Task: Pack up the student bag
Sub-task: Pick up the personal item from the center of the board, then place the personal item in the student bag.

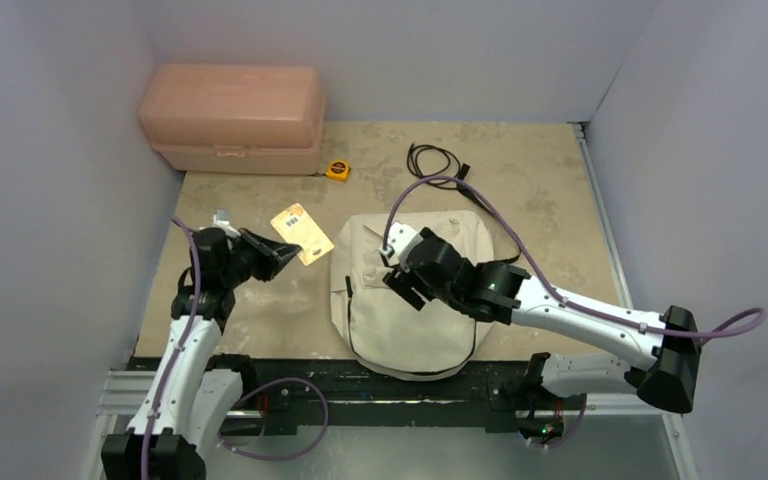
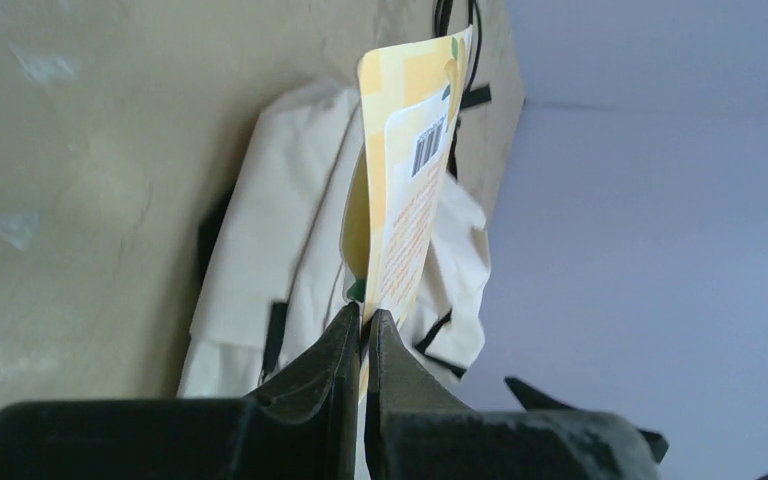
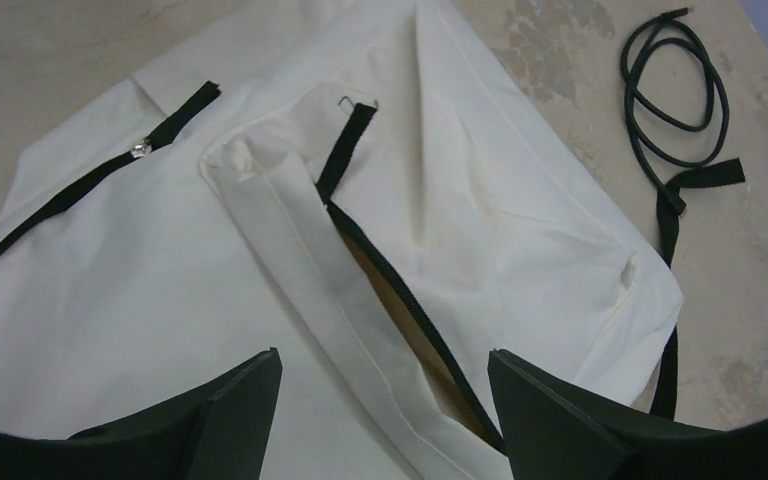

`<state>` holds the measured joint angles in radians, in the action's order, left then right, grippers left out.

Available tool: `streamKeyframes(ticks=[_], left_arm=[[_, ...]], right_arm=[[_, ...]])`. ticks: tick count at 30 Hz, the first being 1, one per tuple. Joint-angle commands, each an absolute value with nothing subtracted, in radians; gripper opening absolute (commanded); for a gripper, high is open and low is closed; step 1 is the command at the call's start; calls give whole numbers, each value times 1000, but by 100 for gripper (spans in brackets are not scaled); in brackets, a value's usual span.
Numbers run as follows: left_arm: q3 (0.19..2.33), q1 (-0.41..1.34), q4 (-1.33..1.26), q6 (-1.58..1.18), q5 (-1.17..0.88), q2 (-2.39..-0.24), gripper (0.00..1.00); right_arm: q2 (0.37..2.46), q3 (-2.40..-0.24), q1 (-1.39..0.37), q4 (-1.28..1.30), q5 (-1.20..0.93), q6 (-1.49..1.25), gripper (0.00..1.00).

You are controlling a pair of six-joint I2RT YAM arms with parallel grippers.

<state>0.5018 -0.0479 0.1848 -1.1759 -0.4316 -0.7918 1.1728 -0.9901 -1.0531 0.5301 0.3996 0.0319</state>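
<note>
The cream student bag lies flat at the table's middle front, with black zipper lines. My left gripper is shut on the edge of a yellow card with a barcode label and holds it up just left of the bag. In the left wrist view the card stands up from the closed jaws of the gripper, with the bag behind it. My right gripper is open and empty above the bag's top. In the right wrist view the gripper straddles the partly open zipper slit of the bag.
A pink plastic box stands at the back left. A small yellow tape measure lies just right of it. A coiled black cord lies behind the bag and also shows in the right wrist view. Grey walls enclose the table.
</note>
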Motion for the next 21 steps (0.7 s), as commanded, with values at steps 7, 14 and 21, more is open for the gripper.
streamKeyframes(ticks=[7,14,21], left_arm=[[440,478,446,-1252,-377,-548,0],[374,760,292,-1404,-258,-564,0],[455,992,-17,-1446,-206,-943,0]], right_arm=[[1343,-1036,-1100,458,679,26,60],[1369,-1018,-1080,390,704,-41,46],[1348,-1053,-1071,473,677,-98,3]])
